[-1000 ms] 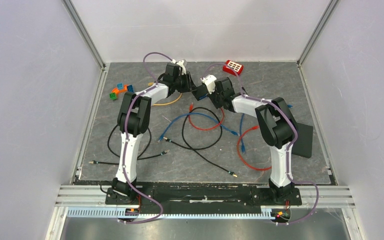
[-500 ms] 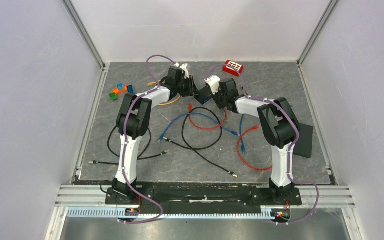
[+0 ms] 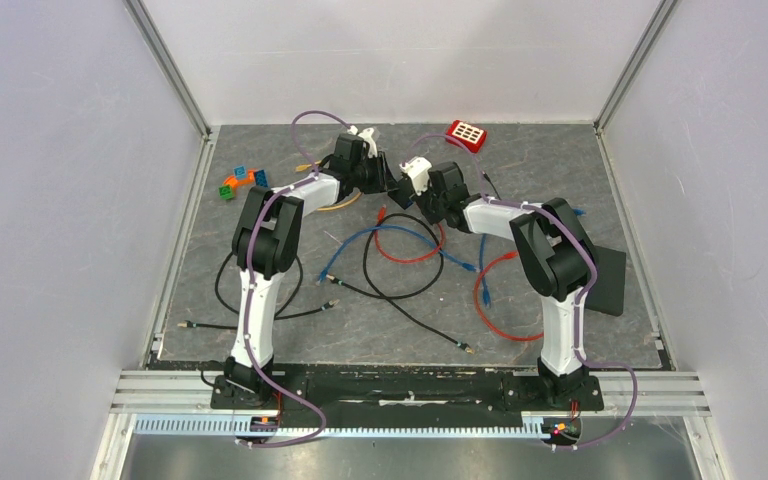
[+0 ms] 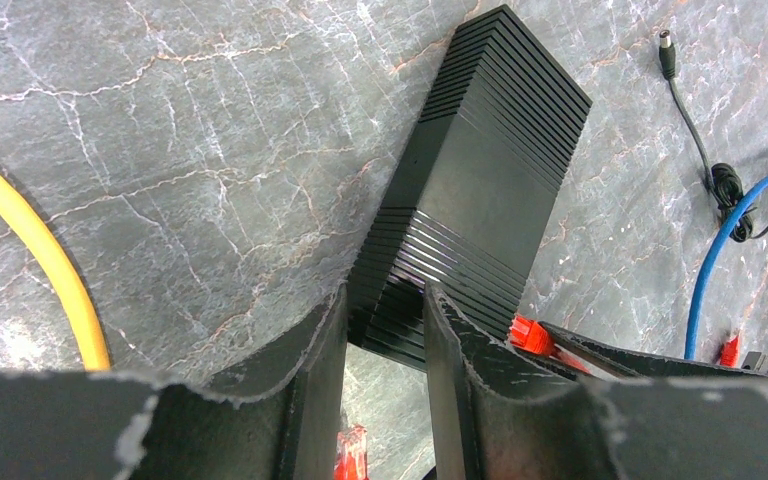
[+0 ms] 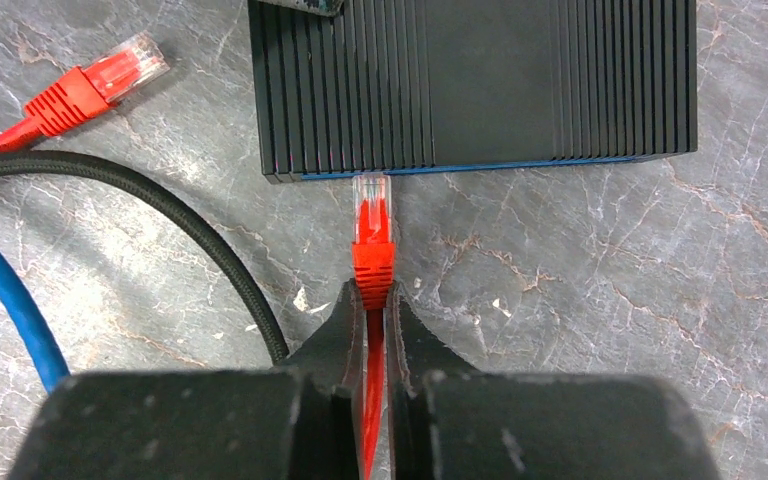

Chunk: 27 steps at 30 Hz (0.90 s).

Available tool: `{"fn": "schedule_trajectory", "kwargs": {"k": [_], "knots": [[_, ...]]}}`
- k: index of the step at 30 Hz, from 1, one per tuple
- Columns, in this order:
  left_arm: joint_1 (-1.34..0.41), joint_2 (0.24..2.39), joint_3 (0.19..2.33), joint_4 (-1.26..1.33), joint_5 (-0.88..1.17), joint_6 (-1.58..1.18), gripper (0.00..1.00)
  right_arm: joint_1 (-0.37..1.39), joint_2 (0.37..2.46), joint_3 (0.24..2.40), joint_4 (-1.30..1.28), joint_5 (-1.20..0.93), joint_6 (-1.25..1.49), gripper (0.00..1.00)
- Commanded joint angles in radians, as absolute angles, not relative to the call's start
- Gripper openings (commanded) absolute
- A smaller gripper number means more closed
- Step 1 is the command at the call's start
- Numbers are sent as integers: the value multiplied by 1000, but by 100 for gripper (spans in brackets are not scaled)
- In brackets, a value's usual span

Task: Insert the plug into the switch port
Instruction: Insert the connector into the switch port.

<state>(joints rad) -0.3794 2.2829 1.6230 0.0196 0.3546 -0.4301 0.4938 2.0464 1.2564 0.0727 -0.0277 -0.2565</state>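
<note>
The right gripper is clamped on the red cable just behind its plug, whose clear tip touches the near face of the black switch, toward that face's left end. The left gripper has its fingers pressed against one end of the switch, which it holds tilted over the table near its far edge, between the two grippers.

White-and-black arms, purple cables
</note>
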Motion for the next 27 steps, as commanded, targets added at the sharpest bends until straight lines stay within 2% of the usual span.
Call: {"fn": "schedule_trajectory", "kwargs": {"k": [1, 18, 27], "knots": [[-396, 2250, 1596, 28, 396, -456, 39, 517, 2000, 1253, 77, -45, -208, 0], [-416, 2224, 1532, 67, 418, -484, 38, 535, 1994, 1239, 143, -6, -147, 0], [-420, 2218, 1493, 84, 468, -539, 37, 534, 1977, 1152, 339, 14, -215, 0]]}}
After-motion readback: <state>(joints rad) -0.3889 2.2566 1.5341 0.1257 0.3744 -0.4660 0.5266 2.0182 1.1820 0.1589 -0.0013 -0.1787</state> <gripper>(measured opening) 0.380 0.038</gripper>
